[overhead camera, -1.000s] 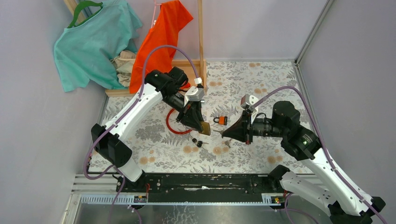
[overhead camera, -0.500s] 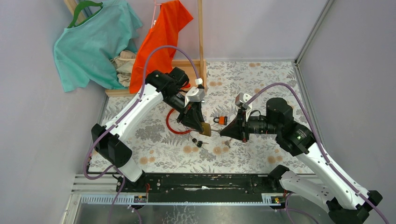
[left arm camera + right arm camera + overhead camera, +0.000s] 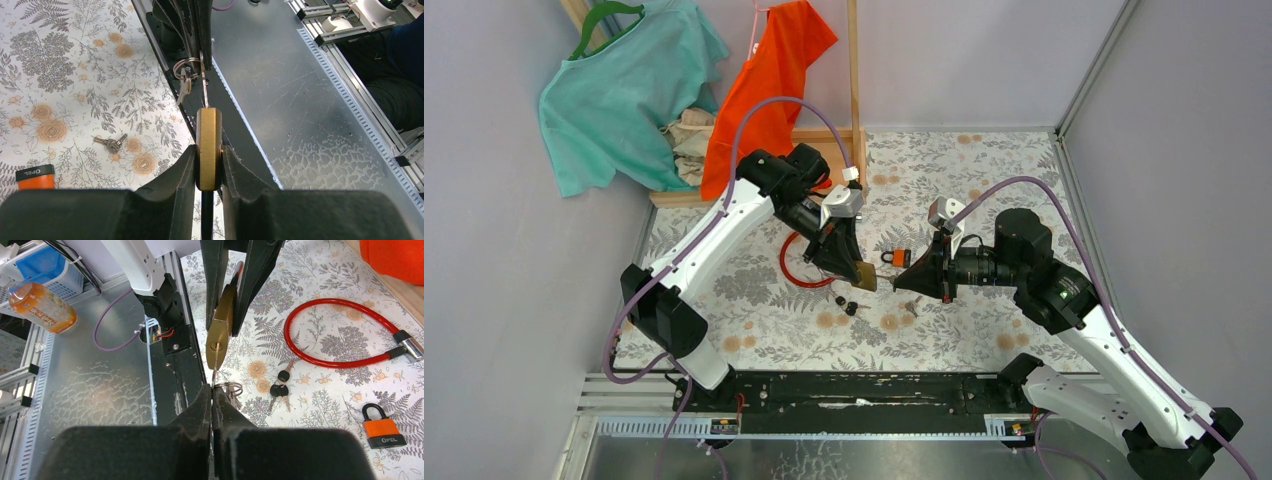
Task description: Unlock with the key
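My left gripper is shut on a brass padlock, held above the table with its keyhole end turned toward the right arm. In the left wrist view the padlock sits clamped between the two fingers. My right gripper is shut on a thin silver key that hangs on a ring with spare keys. The key's tip meets the keyhole of the padlock; how deep it sits I cannot tell. From the left wrist, the key runs straight into the lock's end.
An orange padlock lies just behind the grippers. A red cable lock loops under the left arm. Black-headed keys and small silver keys lie on the floral cloth. Clothes hang on a wooden rack at back left.
The right arm has moved only slightly left, with the key at the padlock's keyhole. The left arm and the padlock have stayed in place.
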Controlling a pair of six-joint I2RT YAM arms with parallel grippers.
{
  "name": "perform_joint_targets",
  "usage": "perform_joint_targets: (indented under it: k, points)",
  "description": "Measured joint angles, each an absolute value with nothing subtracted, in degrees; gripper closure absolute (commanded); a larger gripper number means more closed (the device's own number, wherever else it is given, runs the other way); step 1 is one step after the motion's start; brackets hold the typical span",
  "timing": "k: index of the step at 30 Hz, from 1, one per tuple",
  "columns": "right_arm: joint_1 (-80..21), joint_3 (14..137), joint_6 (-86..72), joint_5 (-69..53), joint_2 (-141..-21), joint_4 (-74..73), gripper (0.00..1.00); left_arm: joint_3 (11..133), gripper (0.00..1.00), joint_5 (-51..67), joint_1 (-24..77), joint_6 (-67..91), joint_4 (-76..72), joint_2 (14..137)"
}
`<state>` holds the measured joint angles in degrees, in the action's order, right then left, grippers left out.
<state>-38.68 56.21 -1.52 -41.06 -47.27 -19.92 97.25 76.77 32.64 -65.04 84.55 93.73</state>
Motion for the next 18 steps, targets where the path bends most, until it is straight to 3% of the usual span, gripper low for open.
perform_joint_targets:
  k: [18]
  points:
    - [-38.68,56.21,-0.97,-40.73,-47.66,-20.34,1.0,97.65,1.0,76.31,32.64,-64.97,84.51,93.8]
